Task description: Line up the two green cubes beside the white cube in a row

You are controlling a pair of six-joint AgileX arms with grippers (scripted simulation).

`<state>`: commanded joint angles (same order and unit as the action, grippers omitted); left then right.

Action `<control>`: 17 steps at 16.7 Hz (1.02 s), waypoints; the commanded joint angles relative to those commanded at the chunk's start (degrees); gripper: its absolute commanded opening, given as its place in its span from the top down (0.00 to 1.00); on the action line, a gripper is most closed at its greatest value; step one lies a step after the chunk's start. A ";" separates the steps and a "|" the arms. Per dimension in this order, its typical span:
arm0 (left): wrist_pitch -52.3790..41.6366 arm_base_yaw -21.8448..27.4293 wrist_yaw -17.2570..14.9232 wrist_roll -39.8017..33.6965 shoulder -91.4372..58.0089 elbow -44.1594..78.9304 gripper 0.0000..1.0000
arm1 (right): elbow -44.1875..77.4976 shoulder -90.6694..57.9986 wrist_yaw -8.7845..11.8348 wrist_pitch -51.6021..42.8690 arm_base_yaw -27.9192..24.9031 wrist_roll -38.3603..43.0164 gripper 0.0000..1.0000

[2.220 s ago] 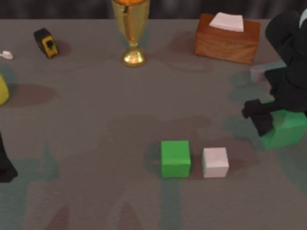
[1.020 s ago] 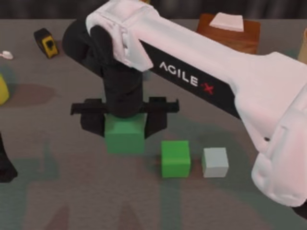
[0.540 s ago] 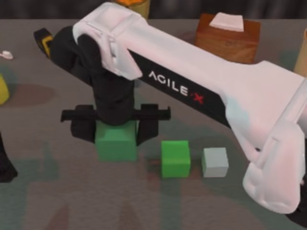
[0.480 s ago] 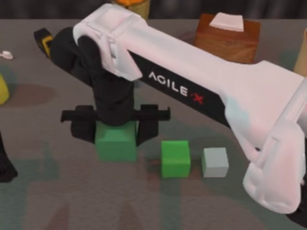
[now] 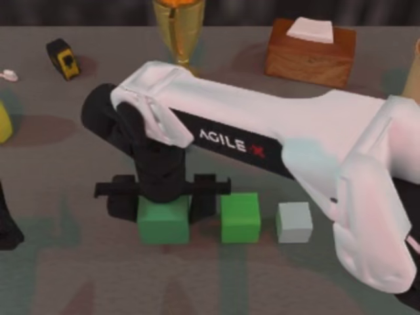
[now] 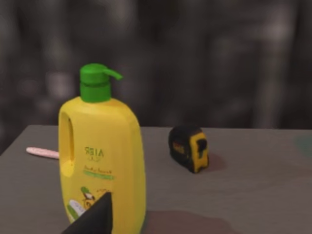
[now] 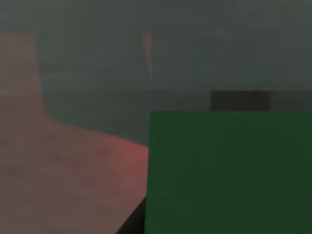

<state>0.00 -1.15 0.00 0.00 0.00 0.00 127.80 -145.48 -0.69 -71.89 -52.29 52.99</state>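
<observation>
Two green cubes now sit almost in line with the white cube, the last one not yet let go.

Reaching across from the right, the right gripper (image 5: 164,197) stands over the emerald cube (image 5: 163,222), its fingers (image 5: 123,200) closed against the cube's two sides. Just beyond its right-hand finger sits the lime cube (image 5: 240,217), and past that, slightly apart, the white cube (image 5: 294,222). I judge this the placing step: the emerald cube looks level with its neighbours, a small gap left. Next should come parting the fingers and lifting straight up without nudging the lime cube. The left gripper (image 5: 6,226) idles at the table's left edge, its opening not shown.
</observation>
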 joint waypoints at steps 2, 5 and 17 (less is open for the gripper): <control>0.00 0.00 0.00 0.00 0.00 0.00 0.00 | -1.03 0.03 -0.01 1.03 -0.07 0.02 1.00; 0.00 0.00 0.00 0.00 0.00 0.00 0.00 | -1.03 0.03 -0.01 1.03 -0.07 0.02 1.00; 0.00 0.00 0.00 0.00 0.00 0.00 0.00 | -1.03 0.03 -0.01 1.03 -0.07 0.02 0.10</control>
<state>0.00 -1.15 0.00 0.00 0.00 0.00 126.77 -145.45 -0.71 -70.86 -52.36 53.01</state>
